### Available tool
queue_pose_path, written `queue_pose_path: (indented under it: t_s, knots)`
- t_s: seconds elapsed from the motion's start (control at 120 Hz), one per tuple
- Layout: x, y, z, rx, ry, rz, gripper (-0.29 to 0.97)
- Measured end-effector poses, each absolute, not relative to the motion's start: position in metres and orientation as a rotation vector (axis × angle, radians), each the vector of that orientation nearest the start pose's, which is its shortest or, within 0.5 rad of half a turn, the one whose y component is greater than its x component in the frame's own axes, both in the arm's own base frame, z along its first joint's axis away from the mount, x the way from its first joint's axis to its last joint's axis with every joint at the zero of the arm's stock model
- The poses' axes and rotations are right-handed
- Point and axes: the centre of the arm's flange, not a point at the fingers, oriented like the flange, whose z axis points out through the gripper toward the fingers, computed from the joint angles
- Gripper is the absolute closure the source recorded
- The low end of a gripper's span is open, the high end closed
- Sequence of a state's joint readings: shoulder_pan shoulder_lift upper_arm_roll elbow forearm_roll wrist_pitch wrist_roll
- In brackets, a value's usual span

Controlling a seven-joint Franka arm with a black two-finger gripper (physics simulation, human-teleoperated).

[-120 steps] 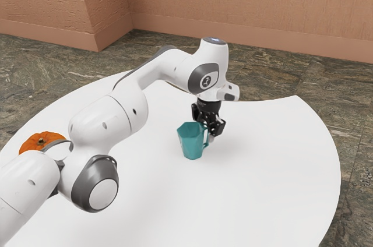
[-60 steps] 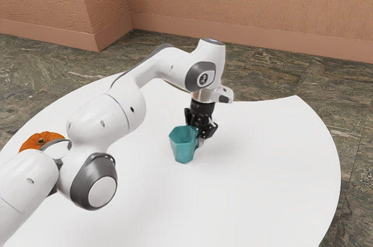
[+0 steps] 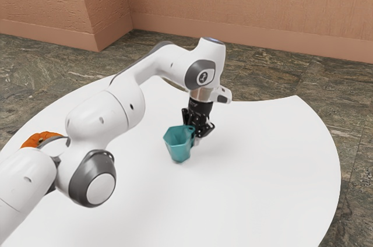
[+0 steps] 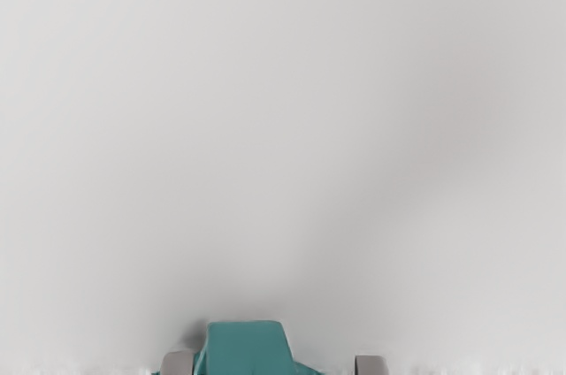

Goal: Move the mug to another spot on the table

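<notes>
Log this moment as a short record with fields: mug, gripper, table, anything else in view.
mug: teal, tilted, with its mouth leaning toward the exterior view's left; near the middle of the table
gripper: black, pointing down and shut on the mug by its handle, on the exterior view's right side of the mug
mug base: cannot tell whether it touches the table
table: white and round
other item: orange pumpkin at the table's edge on the exterior view's left, partly behind the arm
floor: dark marbled stone
</notes>
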State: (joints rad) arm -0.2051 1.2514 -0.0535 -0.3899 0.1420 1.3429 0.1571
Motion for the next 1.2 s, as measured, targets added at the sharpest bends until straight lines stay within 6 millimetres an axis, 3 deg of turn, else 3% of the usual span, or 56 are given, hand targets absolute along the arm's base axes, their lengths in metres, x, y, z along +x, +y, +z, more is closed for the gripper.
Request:
queue_pose_path:
  t_s: [0.142,0.525,0.775,1.2]
  knots:
    - [0.751,-0.151,0.293,-2.95,0.554,0.456,0.66]
    - [0.754,-0.069,0.319,-2.973,0.346,0.524,0.7]
    - [0.747,-0.058,0.317,-2.951,0.172,0.599,0.74]
    - [0.748,-0.019,0.3,-2.941,-0.132,0.628,0.74]
